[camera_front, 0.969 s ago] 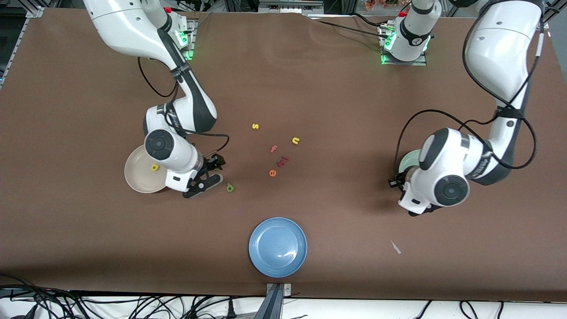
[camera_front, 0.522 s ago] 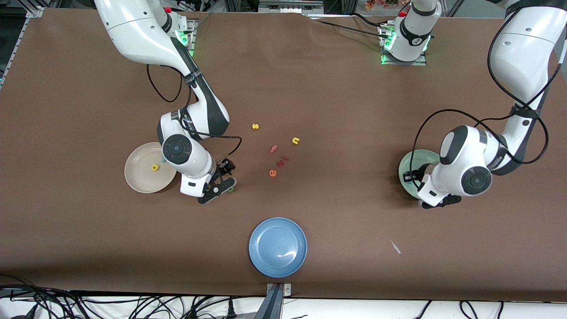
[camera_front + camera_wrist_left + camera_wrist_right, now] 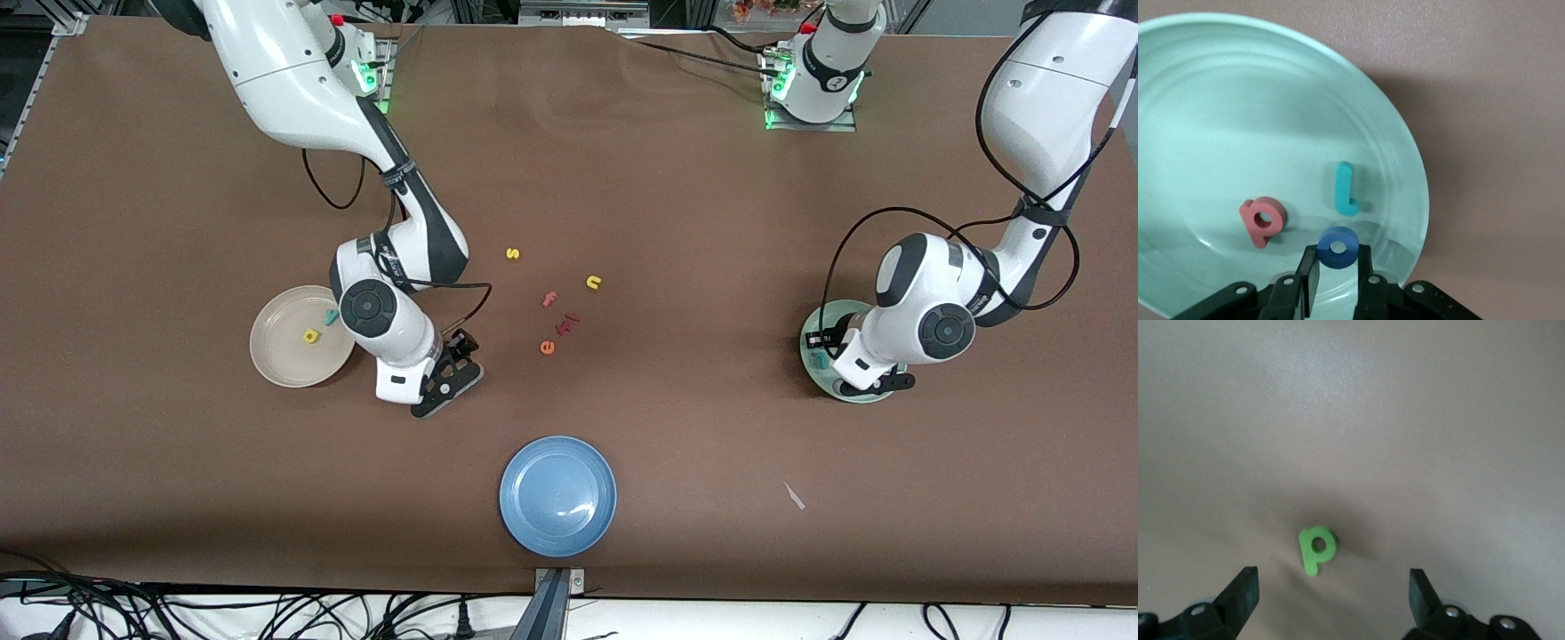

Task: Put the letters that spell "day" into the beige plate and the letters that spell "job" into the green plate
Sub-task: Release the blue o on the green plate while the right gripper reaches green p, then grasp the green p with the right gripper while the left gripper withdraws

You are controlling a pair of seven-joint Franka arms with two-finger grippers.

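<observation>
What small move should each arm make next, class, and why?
Probably the left gripper opens: its jaws hold the blue ring over the green plate, beside the hook and red letter. The right gripper, jaws open, likely lowers onto the green letter.

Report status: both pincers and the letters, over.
Left pincer shut on blue "o" over green plate. Right pincer open over green letter. Nothing in the way.

Brown tabletop (image 3: 676,178); mint-green plate (image 3: 1238,100), beige plate (image 3: 276,356), blue plate (image 3: 557,495); green letter (image 3: 1317,550), blue ring (image 3: 1339,247), pinkish-red letter (image 3: 1262,221), teal hooked letter (image 3: 1345,190).
</observation>
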